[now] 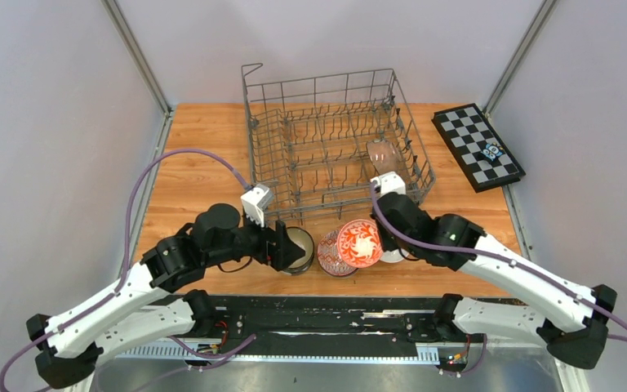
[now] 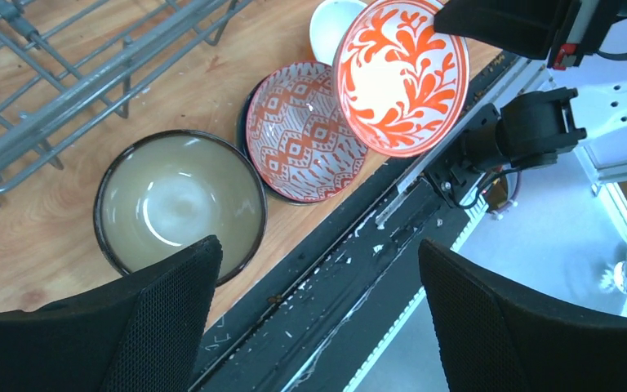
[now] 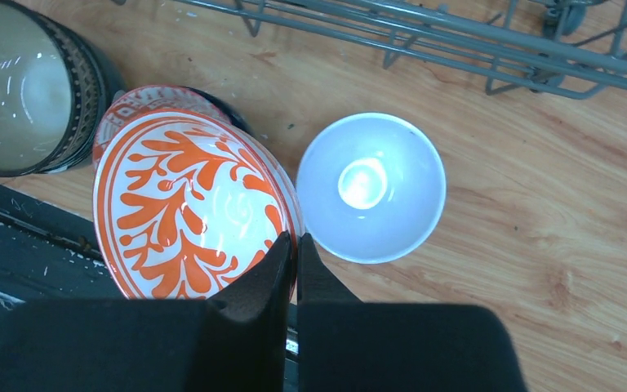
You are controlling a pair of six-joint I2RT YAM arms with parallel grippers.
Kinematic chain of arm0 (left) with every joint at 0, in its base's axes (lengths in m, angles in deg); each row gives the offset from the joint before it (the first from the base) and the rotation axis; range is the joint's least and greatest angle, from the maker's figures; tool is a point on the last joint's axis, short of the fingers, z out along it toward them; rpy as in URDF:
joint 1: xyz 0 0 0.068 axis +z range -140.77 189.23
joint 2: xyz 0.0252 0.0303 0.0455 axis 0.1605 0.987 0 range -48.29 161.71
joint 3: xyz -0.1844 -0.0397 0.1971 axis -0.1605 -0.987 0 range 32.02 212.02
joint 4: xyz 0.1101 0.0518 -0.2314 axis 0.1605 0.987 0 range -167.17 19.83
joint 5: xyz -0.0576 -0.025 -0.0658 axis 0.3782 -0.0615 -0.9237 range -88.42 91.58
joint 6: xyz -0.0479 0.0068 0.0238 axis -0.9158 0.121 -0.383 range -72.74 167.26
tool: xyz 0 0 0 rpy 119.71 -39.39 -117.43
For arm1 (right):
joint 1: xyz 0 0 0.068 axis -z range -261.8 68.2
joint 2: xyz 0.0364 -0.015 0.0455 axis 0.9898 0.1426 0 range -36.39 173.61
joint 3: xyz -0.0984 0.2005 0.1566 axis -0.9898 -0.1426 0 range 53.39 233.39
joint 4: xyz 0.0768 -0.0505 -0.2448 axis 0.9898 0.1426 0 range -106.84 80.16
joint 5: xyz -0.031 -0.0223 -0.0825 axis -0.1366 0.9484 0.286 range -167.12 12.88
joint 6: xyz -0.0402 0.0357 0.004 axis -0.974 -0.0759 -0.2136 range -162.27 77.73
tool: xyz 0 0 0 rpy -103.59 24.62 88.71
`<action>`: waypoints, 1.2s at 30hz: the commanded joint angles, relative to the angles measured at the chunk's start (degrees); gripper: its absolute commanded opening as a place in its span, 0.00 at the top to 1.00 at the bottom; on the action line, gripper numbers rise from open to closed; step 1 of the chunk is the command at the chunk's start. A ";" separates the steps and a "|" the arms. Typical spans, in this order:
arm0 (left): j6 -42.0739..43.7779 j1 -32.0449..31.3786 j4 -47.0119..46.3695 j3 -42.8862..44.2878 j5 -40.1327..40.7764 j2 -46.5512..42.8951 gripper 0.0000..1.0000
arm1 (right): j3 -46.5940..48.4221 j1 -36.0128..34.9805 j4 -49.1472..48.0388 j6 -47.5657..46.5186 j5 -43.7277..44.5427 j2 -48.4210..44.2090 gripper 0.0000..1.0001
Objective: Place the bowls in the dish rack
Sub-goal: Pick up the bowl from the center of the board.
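My right gripper (image 3: 295, 241) is shut on the rim of a red-and-white floral bowl (image 3: 192, 204) and holds it tilted above the table's front edge; it also shows in the top view (image 1: 359, 242). Under it lies a red-white geometric bowl (image 2: 302, 131). A dark-rimmed beige bowl (image 2: 180, 200) stands upright to its left. My left gripper (image 2: 318, 253) is open and empty, hovering well above the beige bowl. A pale bowl (image 3: 370, 188) stands right of the held bowl. The grey wire dish rack (image 1: 335, 139) stands behind the bowls.
A black-and-white chequered board (image 1: 478, 147) lies at the back right with a small object on it. A clear glassy item (image 1: 385, 157) sits inside the rack's right side. The black table edge rail (image 2: 359, 245) runs just in front of the bowls.
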 commanded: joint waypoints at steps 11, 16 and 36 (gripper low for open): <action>-10.35 -9.61 -11.84 -6.56 15.38 4.57 0.13 | 7.03 -12.41 -6.04 5.73 6.89 7.01 0.97; -12.18 -9.74 -15.79 -8.52 15.57 5.79 0.18 | 8.19 -14.19 -6.79 5.91 7.24 7.63 0.97; -15.71 -9.69 -22.14 -12.24 13.93 7.71 0.61 | 9.02 -18.89 -7.53 6.26 10.66 7.81 0.97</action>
